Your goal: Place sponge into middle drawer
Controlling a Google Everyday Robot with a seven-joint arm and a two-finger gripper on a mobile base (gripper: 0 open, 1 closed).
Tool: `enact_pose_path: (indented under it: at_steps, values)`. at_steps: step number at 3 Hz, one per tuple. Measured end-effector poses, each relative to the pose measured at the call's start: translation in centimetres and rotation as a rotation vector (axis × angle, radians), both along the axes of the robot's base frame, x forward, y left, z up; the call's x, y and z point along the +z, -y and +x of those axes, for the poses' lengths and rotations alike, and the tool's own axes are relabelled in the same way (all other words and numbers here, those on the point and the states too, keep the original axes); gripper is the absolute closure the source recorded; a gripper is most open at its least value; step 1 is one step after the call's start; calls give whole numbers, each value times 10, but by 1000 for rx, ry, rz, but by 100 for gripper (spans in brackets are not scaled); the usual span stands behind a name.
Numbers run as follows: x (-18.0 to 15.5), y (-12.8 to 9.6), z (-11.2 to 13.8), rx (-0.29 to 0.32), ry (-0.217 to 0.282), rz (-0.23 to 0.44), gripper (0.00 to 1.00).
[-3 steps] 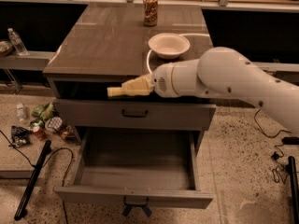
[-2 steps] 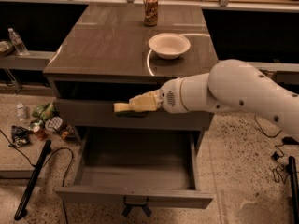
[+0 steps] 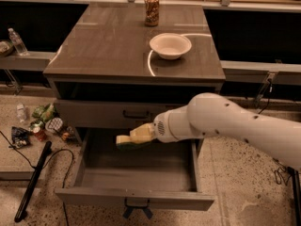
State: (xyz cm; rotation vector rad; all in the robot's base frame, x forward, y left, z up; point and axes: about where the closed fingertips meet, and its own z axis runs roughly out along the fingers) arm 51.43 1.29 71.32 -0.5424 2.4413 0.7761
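Observation:
The middle drawer is pulled open at the bottom of the grey cabinet, and its bare grey floor shows. My gripper reaches in from the right and hangs over the drawer's back left part, a little above the floor. Its pale yellow fingers point left and are shut on the sponge, a small yellow-green block seen under and between them. The sponge is held in the air and does not touch the drawer floor.
A closed drawer front with a curved black handle sits just above the gripper. A white bowl and a can stand on the cabinet top. Litter, a black pole and a bottle lie to the left.
My arm has come down from in front of the upper drawer front to over the open drawer, with the sponge still in the fingers.

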Motion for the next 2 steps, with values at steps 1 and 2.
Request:
enact_pose_path:
  at_steps: [1, 2]
  values:
    - [-3, -11, -3, -32, -56, 23, 100]
    - [-26, -6, 1, -44, -85, 31, 100]
